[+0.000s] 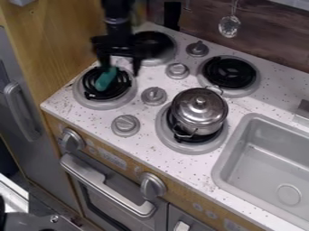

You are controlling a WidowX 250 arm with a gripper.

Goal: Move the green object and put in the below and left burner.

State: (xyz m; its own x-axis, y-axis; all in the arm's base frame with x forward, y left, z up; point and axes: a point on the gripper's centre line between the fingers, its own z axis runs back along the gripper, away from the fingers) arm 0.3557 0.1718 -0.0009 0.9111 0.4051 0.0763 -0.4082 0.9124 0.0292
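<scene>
The black gripper hangs above the front left burner, near its back edge. Its two fingers stand well apart, so it is open. A green object, small and elongated, appears to lie at a slant over the black coil of that burner. Its upper end is just below the left finger; whether they touch, I cannot tell. The gap between the fingers shows nothing held.
A lidded metal pot stands on the front right burner. Behind are two more burners, the back left partly behind the gripper and the back right. Several grey knobs rise between burners. A grey sink is at right.
</scene>
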